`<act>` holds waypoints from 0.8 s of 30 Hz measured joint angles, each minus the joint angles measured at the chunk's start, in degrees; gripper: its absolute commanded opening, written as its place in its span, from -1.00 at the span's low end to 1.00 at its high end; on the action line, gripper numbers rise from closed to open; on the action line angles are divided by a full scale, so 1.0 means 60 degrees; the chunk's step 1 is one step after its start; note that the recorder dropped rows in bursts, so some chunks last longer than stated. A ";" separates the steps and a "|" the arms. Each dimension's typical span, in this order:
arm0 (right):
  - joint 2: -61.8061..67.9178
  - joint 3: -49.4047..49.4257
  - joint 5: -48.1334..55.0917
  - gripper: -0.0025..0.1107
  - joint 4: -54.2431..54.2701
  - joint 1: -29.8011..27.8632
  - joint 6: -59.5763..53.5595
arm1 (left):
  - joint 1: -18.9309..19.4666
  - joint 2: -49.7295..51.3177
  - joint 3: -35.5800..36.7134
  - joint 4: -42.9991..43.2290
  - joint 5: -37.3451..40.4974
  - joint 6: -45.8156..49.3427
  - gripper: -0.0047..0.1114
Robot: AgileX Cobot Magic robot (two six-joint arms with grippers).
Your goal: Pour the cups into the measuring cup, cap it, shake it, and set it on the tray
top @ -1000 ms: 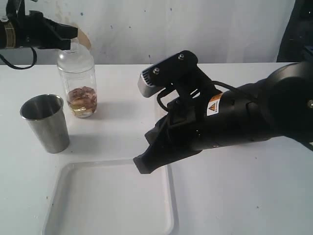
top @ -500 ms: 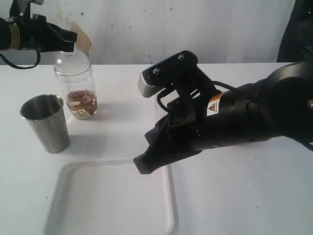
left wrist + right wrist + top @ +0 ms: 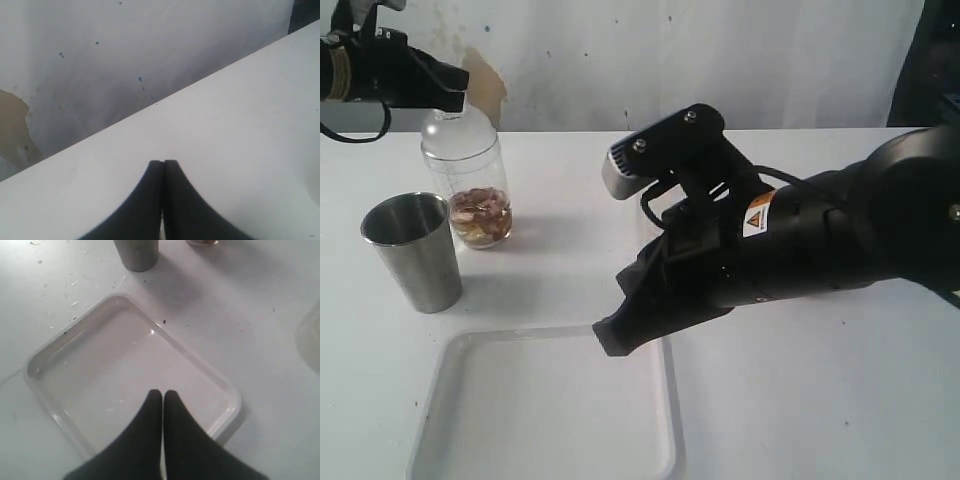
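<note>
Gripping claw: the left claw [image 3: 458, 78] is closed. In its wrist view the fingers [image 3: 147, 185] meet tip to tip with nothing showing between them, so whether it really has hold of anything cannot be told.
Directly under the claw: the cap [image 3: 448, 125], a cloudy dome, sits on the container and is touching or almost touching the claw tip.
Below the cap: the measuring cup [image 3: 470, 185] stands upright and clear, with brown bits [image 3: 480, 215] in its bottom. Whether it rests on the table [image 3: 570, 190] or hangs just off it is unclear.
Beside and lower than the claw: the steel cup [image 3: 412, 250] is upright, near the measuring cup but not touching it.
Farthest from the claw: the tray [image 3: 540, 410] lies well apart and bare. The right claw [image 3: 610, 340] hovers over its corner, closed and holding nothing.
Step in hand: probably the shake, since the cup is filled and capped.
Doing it well: take a sure hold on the neck rather than the rounded dome, lift clear of the steel cup before swinging, and use short strokes with the cup upright.
Risk: a pinch on the dome alone could slip or pull the cap off. The right claw should clear the tray before the cup is set down.
</note>
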 measured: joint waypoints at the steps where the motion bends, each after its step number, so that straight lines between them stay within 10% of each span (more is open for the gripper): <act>1: 0.0000 0.0000 0.0000 -0.96 0.0000 0.0000 0.0000 | 0.0000 -0.0050 0.0041 0.0006 0.0025 0.0000 -0.92; 4: 0.0000 0.0000 0.0000 -0.96 0.0000 0.0000 0.0000 | 0.0000 -0.0157 0.0102 0.0028 0.0030 0.0000 -0.61; 9: 0.0000 0.0000 0.0000 -0.96 0.0000 0.0000 0.0000 | 0.0000 -0.0178 0.0124 -0.0720 0.0351 0.0000 0.91; 24: 0.0000 0.0000 0.0000 -0.96 0.0000 0.0000 0.0016 | 0.1135 -0.0977 0.1192 -0.0595 -0.1613 -0.0213 0.89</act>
